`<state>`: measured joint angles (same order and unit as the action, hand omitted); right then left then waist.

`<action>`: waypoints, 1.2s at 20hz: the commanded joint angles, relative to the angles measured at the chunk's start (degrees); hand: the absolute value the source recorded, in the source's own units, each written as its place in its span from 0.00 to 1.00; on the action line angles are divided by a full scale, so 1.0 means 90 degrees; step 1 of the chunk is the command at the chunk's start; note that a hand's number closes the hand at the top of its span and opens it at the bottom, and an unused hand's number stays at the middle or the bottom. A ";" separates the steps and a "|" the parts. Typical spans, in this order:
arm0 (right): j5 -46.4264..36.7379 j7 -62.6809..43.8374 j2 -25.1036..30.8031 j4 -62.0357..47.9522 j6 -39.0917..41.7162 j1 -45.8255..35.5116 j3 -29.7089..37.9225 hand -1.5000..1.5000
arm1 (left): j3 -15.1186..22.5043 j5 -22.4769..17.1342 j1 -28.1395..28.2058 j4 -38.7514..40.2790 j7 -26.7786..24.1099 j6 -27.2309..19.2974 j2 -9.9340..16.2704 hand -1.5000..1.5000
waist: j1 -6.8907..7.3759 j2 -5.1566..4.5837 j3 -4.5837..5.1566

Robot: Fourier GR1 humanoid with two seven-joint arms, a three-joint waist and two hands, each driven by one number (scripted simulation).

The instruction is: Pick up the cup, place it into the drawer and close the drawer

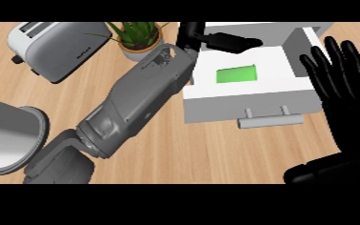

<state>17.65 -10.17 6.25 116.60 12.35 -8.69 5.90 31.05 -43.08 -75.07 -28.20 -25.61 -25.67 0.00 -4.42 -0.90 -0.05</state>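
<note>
So the bright green cup (237,74) is sitting inside the open white box-shaped drawer (246,106), roughly in the middle of its floor, and from straight above it reads as a green rectangle. Nothing else shows in the drawer. The drawer is pulled out toward the lower edge of the view, with a pale grey bar handle (271,121) on its front face, and the white cabinet body (309,31) it slides into sits behind it at the top right.

The left hand (225,40) is up over the back edge of the drawer, black fingers stretched out toward the right and relaxed, not wrapped around anything; it's clear of the cup. Its grey forearm (137,100) runs diagonally from the lower left up to that spot, crossing the wooden plank surface (211,157).

The right hand (337,90) is at the right edge of the view just beside the drawer, fingers straight and spread pointing up, thumb out low, simply resting there.

Further out: a small green leafy plant in a pale round pot (137,40) just left of the left wrist, a silver two-slot toaster (53,47) at the top left, and part of a round grey metal lid or pan (17,138) at the left edge. No readable writing or labels on anything.
</note>
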 commanded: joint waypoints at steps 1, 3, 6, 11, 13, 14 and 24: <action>0.0175 -0.0257 0.0009 0.0305 -0.0027 0.0060 -0.0044 0.00 | -0.0389 -0.0235 0.0097 0.0044 -0.0503 0.0543 0.0000 0.00 | 0.0217 0.0041 0.0005; 0.0620 -0.0121 0.0310 0.0280 0.0357 0.0343 0.0395 1.00 | -0.0513 -0.0211 0.0196 -0.0237 -0.0059 0.0682 0.0127 0.00 | 0.0379 0.0100 0.0003; 0.0274 -0.0245 0.0429 0.0336 0.0424 0.0226 0.0117 1.00 | -0.0668 -0.0210 0.0410 -0.0730 0.0116 0.0313 0.0351 0.00 | 0.0513 0.0135 0.0007; -0.0783 0.0334 0.0888 0.0647 0.1174 0.1024 -0.0155 1.00 | -0.0807 -0.0318 0.1071 -0.1622 0.0237 0.0257 0.0843 0.00 | 0.0631 0.0189 0.0007; -0.0771 -0.0001 0.0926 0.0774 0.1034 0.0935 -0.0150 1.00 | -0.0802 -0.0285 0.1575 -0.2207 0.0401 0.0026 0.1018 0.00 | 0.0640 0.0184 0.0008; -0.0985 0.0156 0.0982 0.0559 0.1099 0.0964 -0.0128 1.00 | -0.0739 -0.0286 0.2028 -0.2484 0.0286 0.0055 0.1106 0.00 | 0.0726 0.0195 0.0009; -0.2461 0.0697 0.0815 -0.0024 0.1035 0.1156 -0.0693 1.00 | -0.1181 -0.0504 0.4213 -0.4966 0.1066 0.0583 0.2793 0.00 | 0.0627 0.0127 0.0003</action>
<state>2.01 -7.54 14.90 119.14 22.16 0.18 2.45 22.68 -46.55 -43.31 -66.48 -18.06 -22.83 20.28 1.68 0.49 0.01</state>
